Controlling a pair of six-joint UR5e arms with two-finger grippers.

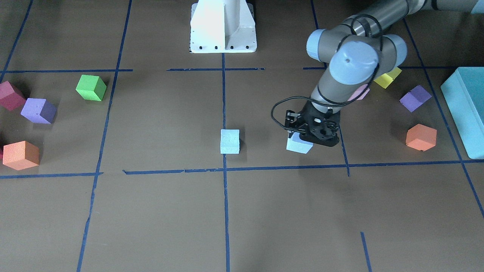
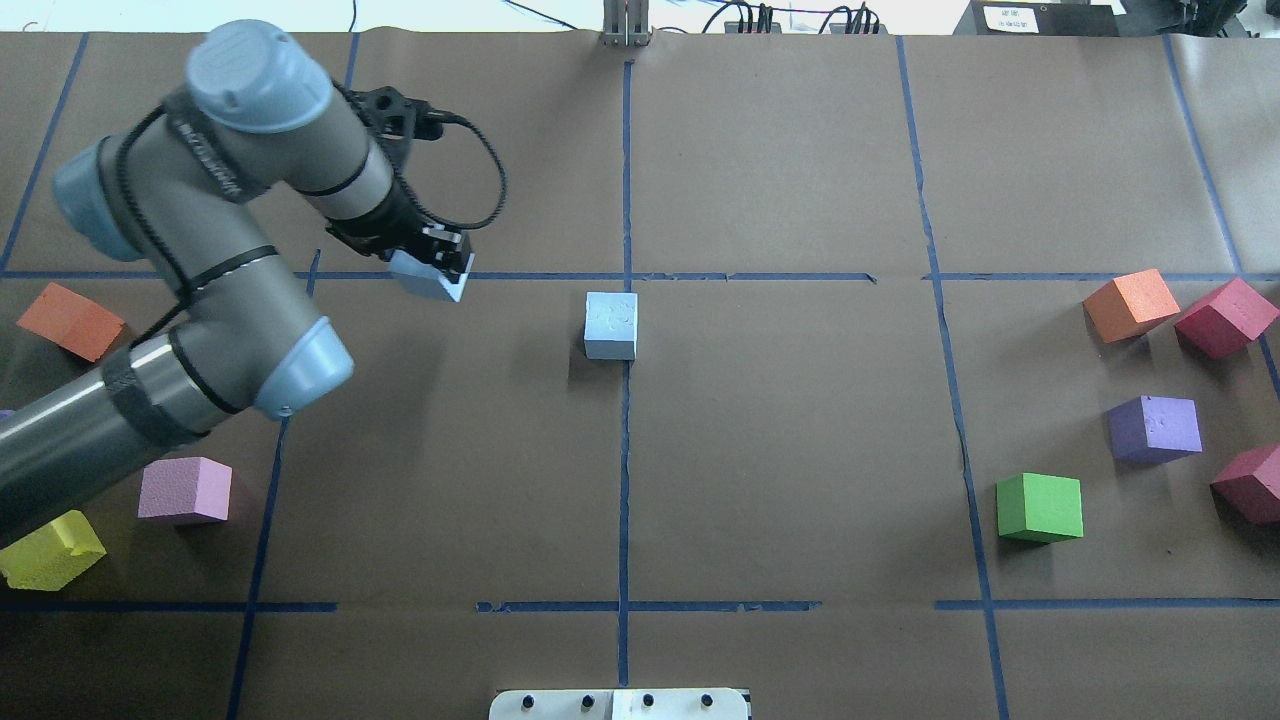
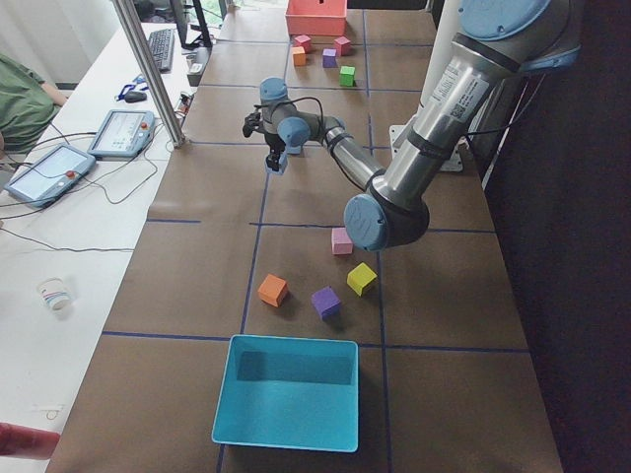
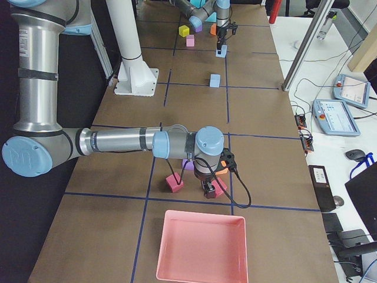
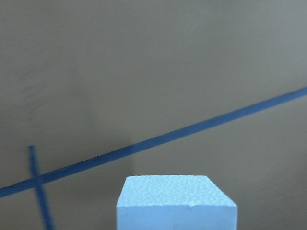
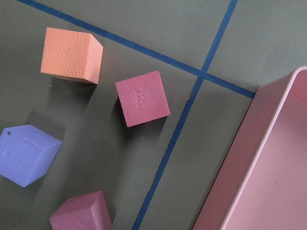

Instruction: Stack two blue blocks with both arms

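One blue block [image 2: 611,325] rests on the brown paper at the table's centre, on the middle tape line; it also shows in the front-facing view [image 1: 230,141]. My left gripper [image 2: 432,270] is shut on the second blue block [image 1: 299,144], held tilted well above the table to the left of the centre block. The left wrist view shows this block [image 5: 176,203] over a blue tape line. My right gripper [image 4: 209,188] shows only in the exterior right view, low over magenta cubes near the pink tray; it is open.
Green [image 2: 1039,507], purple [image 2: 1155,428], orange [image 2: 1130,304] and magenta [image 2: 1225,317] cubes lie at the right. Orange [image 2: 70,320], pink [image 2: 185,489] and yellow [image 2: 48,549] cubes lie under the left arm. A teal box [image 1: 467,109] and a pink tray [image 4: 202,247] stand at the table's ends.
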